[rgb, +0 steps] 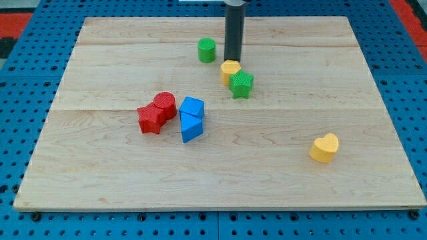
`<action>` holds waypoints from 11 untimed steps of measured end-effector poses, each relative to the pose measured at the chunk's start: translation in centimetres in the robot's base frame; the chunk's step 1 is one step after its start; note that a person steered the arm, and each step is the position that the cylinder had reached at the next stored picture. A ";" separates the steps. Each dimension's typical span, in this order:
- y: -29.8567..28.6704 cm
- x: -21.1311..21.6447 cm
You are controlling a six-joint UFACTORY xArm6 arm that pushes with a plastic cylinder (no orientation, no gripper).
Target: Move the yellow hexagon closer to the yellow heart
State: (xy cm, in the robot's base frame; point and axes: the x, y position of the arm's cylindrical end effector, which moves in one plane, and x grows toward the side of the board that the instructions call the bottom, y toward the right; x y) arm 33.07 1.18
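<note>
The yellow hexagon point(230, 69) lies at the upper middle of the wooden board, touching the green star point(241, 84) at its lower right. The yellow heart point(325, 147) lies far off at the view's lower right. My tip point(232, 61) stands right at the hexagon's top edge, between it and the green cylinder point(207, 50) to the upper left.
A red cylinder point(165, 105) and a red star point(151, 119) sit together left of centre. A blue block point(192, 107) and a blue triangle point(191, 127) sit just right of them. The board's edge point(220, 208) borders a blue pegboard.
</note>
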 end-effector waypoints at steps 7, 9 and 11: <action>-2.0 0.8; 8.9 -0.1; 10.7 6.7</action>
State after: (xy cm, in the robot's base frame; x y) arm 39.77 11.84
